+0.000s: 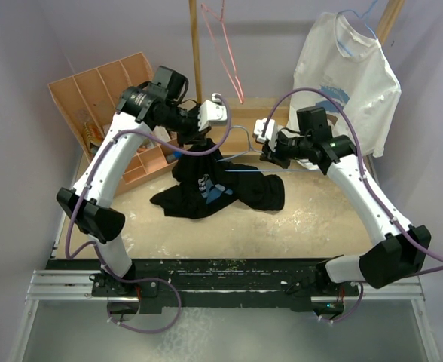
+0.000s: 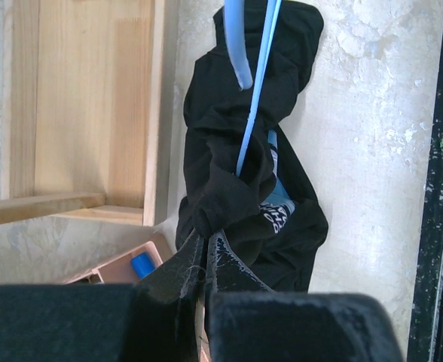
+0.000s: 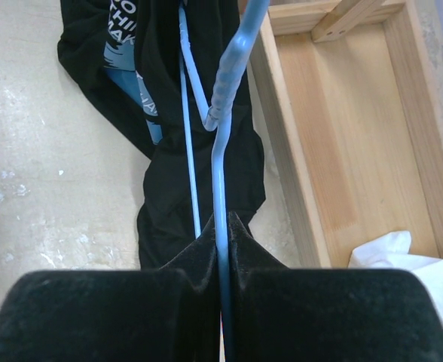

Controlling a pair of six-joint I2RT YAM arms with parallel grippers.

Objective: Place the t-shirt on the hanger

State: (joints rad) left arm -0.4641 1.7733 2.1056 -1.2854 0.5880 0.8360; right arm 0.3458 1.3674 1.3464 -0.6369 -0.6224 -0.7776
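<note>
Over the middle of the pale, scuffed surface [image 1: 319,226] the black t-shirt [image 1: 214,188] hangs in a bunched heap. Its upper part is lifted, while its lower folds and one sleeve rest on the surface, with the light blue graphic and white lettering partly showing. The left end effector [image 2: 206,260] is pinched together on a gathered fold at the top of the cloth, fingers tight with black fabric squeezed between them. The right end effector [image 3: 221,235] is clamped on the thin light-blue wire hanger [image 3: 220,143], with the wire running straight up out of its closed pads. From there the hanger reaches across toward the left arm, its wires lying against the dark cloth and slipping into the folds; how far inside the shirt it goes I cannot tell. Just beyond the left arm a wooden divider tray [image 1: 105,94] leans at the back left. Behind, a pink-red wire hanger [image 1: 225,53] dangles from a wooden post, and a white t-shirt [image 1: 349,75] with a blue print hangs at the back right, well apart from the black one.
</note>
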